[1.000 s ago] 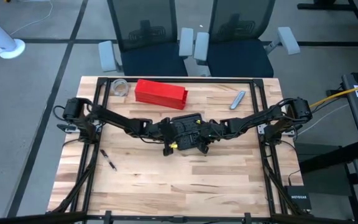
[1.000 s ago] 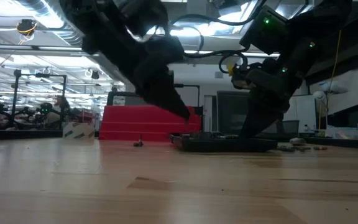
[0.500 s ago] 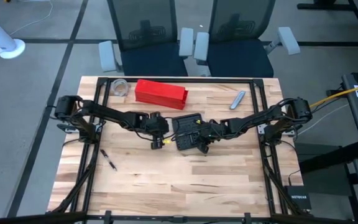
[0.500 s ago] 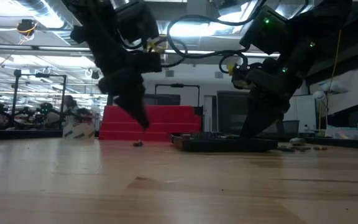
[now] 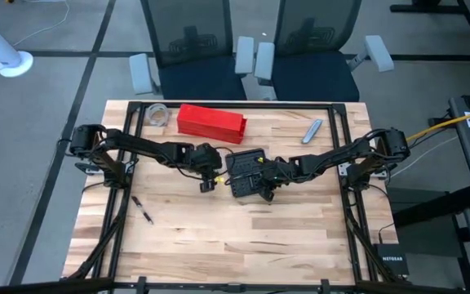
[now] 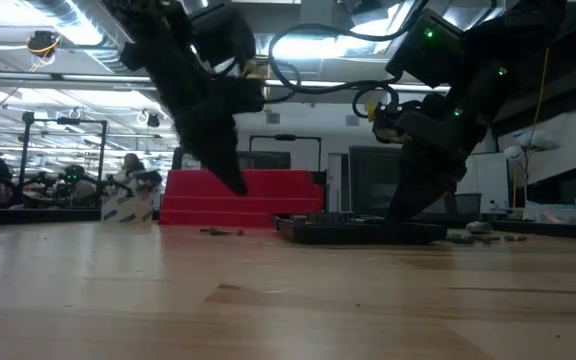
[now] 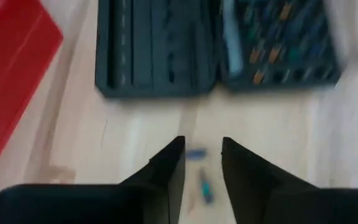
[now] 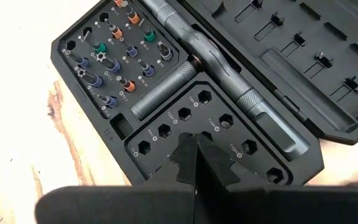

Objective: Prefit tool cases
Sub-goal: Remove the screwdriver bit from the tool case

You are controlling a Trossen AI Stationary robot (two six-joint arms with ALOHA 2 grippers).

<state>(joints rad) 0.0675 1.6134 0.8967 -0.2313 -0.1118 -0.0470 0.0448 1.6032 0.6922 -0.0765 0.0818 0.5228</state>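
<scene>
The black tool case (image 5: 243, 163) lies open and flat on the table's middle, both halves up; one half (image 8: 123, 74) holds coloured bits, a driver handle and empty sockets. My left gripper (image 7: 202, 155) hovers open just left of the case, above two small loose bits (image 7: 197, 154) that lie on the wood. In the low view it (image 6: 236, 185) stands clear of the table. My right gripper (image 8: 194, 155) is shut, its tips down on the case's socket half. My right gripper has its shut fingertips (image 8: 191, 149) on the socketed insert (image 8: 166, 134) of the case's bit half, among the empty hexagonal holes. The fingers slant down from the table's right. The case stays flat on the table.
A long red box (image 5: 210, 121) lies just beyond the case, toward the far left. A clear roll (image 5: 157, 114) sits at the far left corner, a grey tool (image 5: 312, 131) at the far right, a small dark stick (image 5: 143, 211) near the left edge.
My left gripper has drawn back from the case toward the table's left edge and tipped less steeply. Its fingers have opened, and small bits now lie on the wood below it. The case has stayed put.
</scene>
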